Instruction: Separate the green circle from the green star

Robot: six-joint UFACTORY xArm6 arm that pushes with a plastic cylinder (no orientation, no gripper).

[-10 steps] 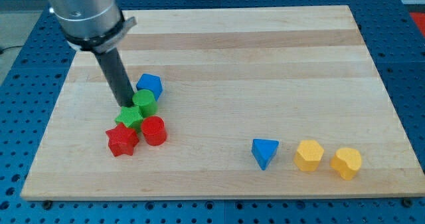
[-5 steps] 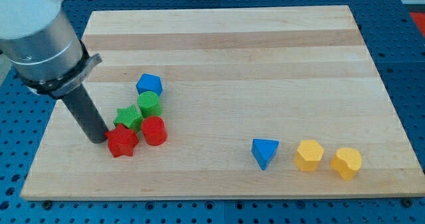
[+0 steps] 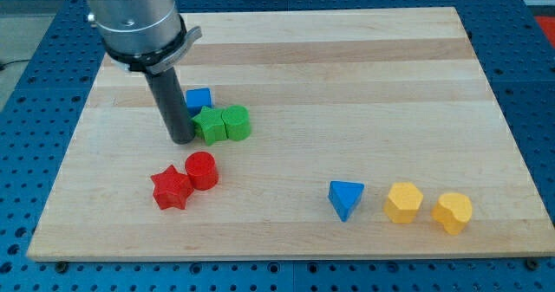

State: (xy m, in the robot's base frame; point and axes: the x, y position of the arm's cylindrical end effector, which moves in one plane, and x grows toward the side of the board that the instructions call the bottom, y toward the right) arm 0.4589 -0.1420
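In the upper left of the frame, the green star (image 3: 208,125) and green circle (image 3: 236,122) are seen touching, so separation is judged not yet done. My tip (image 3: 183,139), holding nothing, is placed just left of the star.

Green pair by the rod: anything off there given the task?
Yes. The green star and green circle sit pressed side by side, not apart. My tip is at the star's left edge, so a push toward the view's right would likely drive both along together. The blue block is crowded just behind the star.
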